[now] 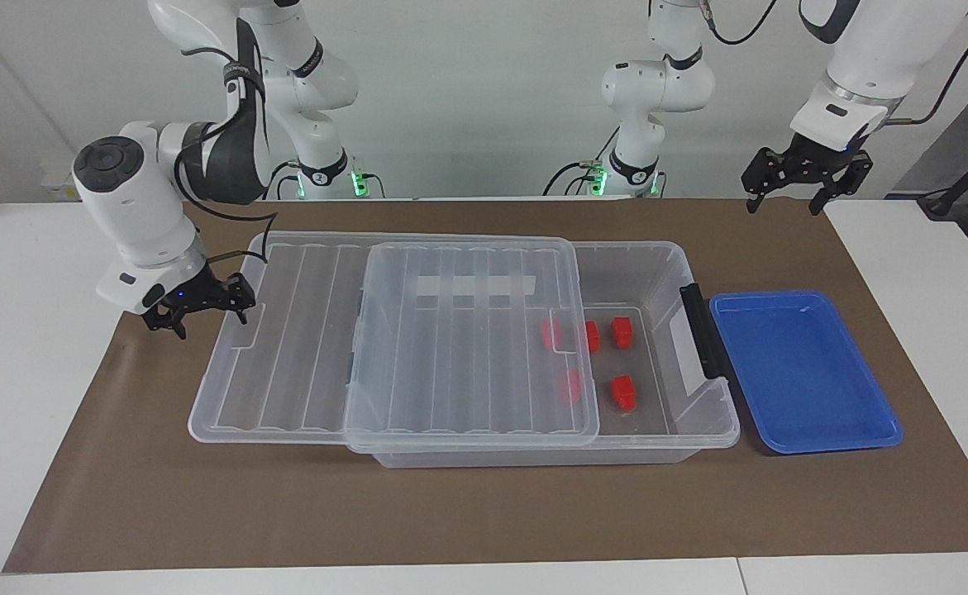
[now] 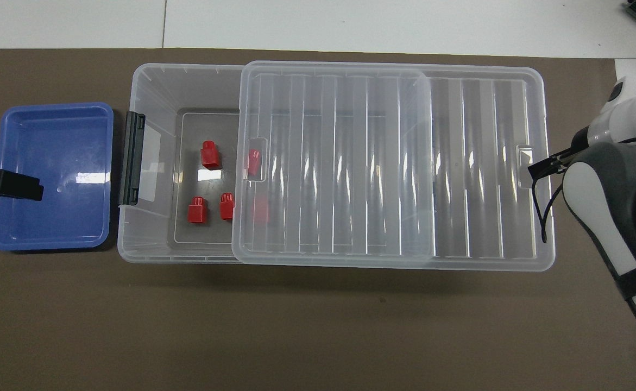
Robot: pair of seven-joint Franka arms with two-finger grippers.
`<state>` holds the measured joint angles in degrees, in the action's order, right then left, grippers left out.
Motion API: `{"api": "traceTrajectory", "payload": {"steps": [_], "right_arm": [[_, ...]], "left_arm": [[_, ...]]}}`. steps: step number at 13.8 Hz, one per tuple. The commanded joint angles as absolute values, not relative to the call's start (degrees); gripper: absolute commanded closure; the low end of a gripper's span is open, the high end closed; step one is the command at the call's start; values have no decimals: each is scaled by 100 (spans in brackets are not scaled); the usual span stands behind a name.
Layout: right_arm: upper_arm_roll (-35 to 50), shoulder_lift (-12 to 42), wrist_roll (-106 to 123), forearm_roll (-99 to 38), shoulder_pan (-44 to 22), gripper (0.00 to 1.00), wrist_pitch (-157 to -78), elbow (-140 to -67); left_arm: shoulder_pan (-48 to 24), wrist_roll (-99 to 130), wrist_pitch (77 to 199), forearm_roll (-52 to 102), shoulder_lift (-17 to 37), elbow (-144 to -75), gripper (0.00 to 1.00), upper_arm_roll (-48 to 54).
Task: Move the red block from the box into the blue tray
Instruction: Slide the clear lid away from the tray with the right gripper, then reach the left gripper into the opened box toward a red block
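The clear box [image 1: 667, 273] lies across the brown mat, and its ribbed lid [image 1: 467, 347] is slid toward the right arm's end, so the end by the dark latch [image 1: 703, 330] is uncovered. Several red blocks lie in the box. Three are in the uncovered part, one of them [image 1: 622, 332] nearest the latch, and two show through the lid. The blue tray [image 1: 806, 372] stands empty beside the latch end. My right gripper [image 1: 211, 324] is open, low at the lid's outer end. My left gripper [image 1: 785, 207] is open, raised over the mat's edge by the tray.
The brown mat [image 1: 484, 512] covers the table's middle. White tabletop [image 1: 21, 372] shows at both ends. In the overhead view, the box [image 2: 155, 87], lid [image 2: 339, 163], tray [image 2: 51, 141] and a red block [image 2: 209, 155] show, with a left finger [image 2: 8, 184] over the tray.
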<state>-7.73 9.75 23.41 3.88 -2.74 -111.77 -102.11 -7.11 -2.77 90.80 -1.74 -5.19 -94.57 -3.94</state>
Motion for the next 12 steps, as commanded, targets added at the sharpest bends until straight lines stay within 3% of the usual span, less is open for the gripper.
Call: {"api": "traceTrajectory", "payload": {"steps": [1, 5, 12], "right_arm": [[-993, 1002, 2995, 282, -272, 2, -10995, -10099], [-1028, 993, 3059, 237, -272, 2, -10942, -10055], [-572, 616, 2042, 281, -35, 2, -10442, -9984]], "left_arm": [[-930, 1371, 9761, -88, -562, -9606, 0, -282], [-1528, 2608, 10123, 8, -405, -9606, 0, -237], [-2030, 2883, 11451, -140, 763, -9782, 0, -246]]}}
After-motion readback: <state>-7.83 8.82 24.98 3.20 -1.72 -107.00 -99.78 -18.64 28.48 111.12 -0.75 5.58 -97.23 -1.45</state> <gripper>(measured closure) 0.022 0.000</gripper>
